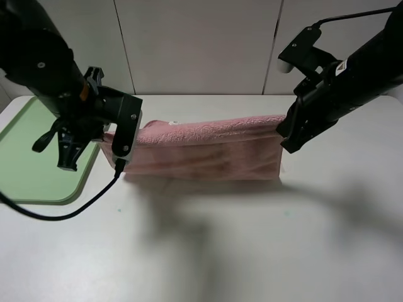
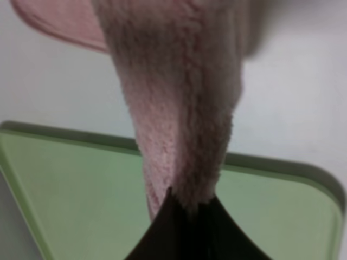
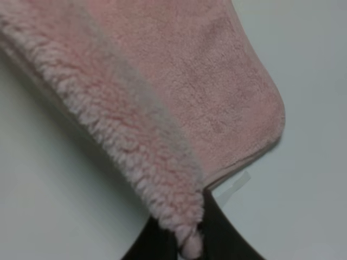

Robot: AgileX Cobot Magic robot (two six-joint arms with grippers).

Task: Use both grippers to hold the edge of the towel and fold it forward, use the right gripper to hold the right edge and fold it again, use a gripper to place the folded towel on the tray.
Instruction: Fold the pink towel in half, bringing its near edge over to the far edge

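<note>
A pink fluffy towel hangs stretched between my two grippers above the white table, its lower part draped down onto the table. My left gripper is shut on the towel's left edge; the left wrist view shows the towel pinched between the dark fingers, with the tray below. My right gripper is shut on the towel's right edge; the right wrist view shows the towel clamped in the fingers. The light green tray lies at the left of the table.
The white table runs out in front of the towel. A white panelled wall stands behind it. A black cable loops from the left arm over the tray's front corner.
</note>
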